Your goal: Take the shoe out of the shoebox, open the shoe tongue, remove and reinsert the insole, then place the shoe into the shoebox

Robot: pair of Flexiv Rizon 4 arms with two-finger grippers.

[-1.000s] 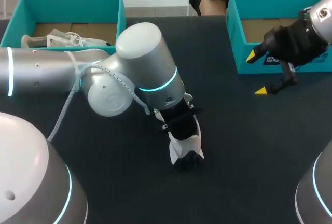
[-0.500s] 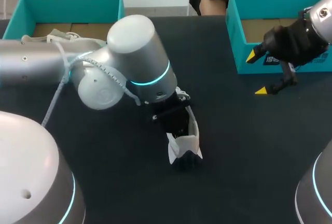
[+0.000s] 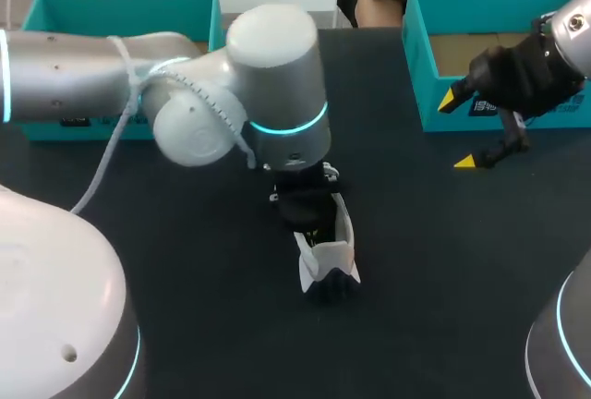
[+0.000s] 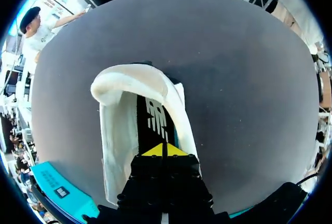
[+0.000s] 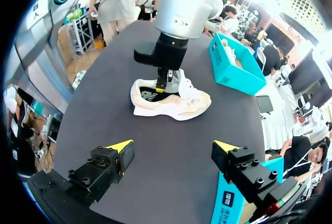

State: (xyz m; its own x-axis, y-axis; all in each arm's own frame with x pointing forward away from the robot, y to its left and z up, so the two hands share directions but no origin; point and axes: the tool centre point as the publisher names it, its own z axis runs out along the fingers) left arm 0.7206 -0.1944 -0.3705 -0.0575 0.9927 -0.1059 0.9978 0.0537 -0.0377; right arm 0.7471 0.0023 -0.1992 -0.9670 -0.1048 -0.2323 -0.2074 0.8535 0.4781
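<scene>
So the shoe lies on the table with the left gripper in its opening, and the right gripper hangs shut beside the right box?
Wrong on one point: the right gripper is not shut; it stands wide open in the right wrist view. The shoe lies on the table, left gripper in its opening, as said.
</scene>
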